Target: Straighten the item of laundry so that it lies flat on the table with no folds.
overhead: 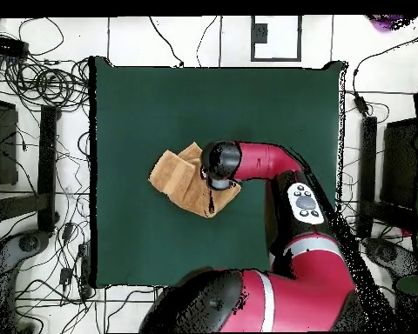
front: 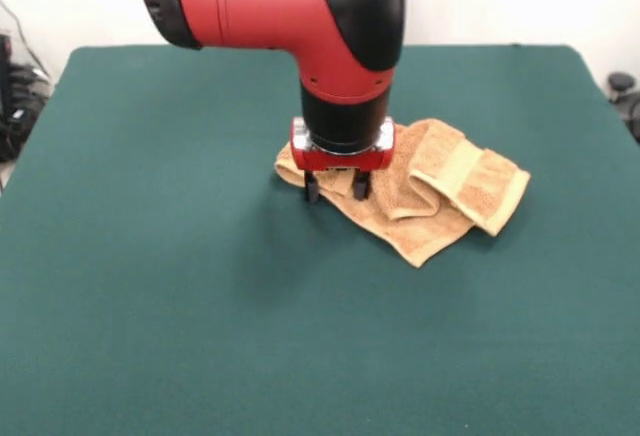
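Surface: green felt-like table (front: 150, 286) fills the front view; in the overhead view we see pale floor around it, strewn with cables (overhead: 38, 83) and dark equipment at both sides.
Arm: we note the red and black arm (front: 300, 16) coming down from above in the front view, its wrist pointing straight down; in the overhead view it reaches in from the base at the bottom edge.
Gripper: the gripper (front: 336, 190) sits low over the table, two dark fingers (front: 312, 190) spread with a visible gap between them, tips at or just above the cloth. We see nothing pinched between them; whether the tips actually touch the towel we cannot tell.
Towel: the tan-orange towel (front: 440, 196) lies crumpled directly under and beside the gripper. In the front view most of it extends away from the fingers toward the picture's right; only one corner pokes out on the other side of the gripper.
Towel state: folded over on itself in at least two overlapping layers, a paler woven band (front: 458, 166) showing on the top fold, well away from the fingers.
Overhead check: the towel (overhead: 173, 174) shows partly beneath the wrist, bunched, near the table's middle.
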You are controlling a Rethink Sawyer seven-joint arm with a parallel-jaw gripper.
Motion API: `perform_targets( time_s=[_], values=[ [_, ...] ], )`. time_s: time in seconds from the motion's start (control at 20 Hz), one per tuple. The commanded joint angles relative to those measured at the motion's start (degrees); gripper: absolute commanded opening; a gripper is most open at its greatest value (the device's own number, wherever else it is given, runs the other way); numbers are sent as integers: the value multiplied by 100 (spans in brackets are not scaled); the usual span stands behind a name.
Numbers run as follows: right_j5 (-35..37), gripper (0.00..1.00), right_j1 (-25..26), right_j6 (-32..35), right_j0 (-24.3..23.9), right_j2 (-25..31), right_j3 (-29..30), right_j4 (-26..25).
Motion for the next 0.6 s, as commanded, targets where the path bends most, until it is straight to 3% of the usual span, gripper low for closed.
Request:
perform_targets(
  time_s=[0.05,0.3,0.6],
  values=[
    [180,100,971,-287,-258,507,327,44],
    [408,100,712,-274,-213,550,373,180],
    [1604,100,-329,-226,166,427,206,218]
  ],
)
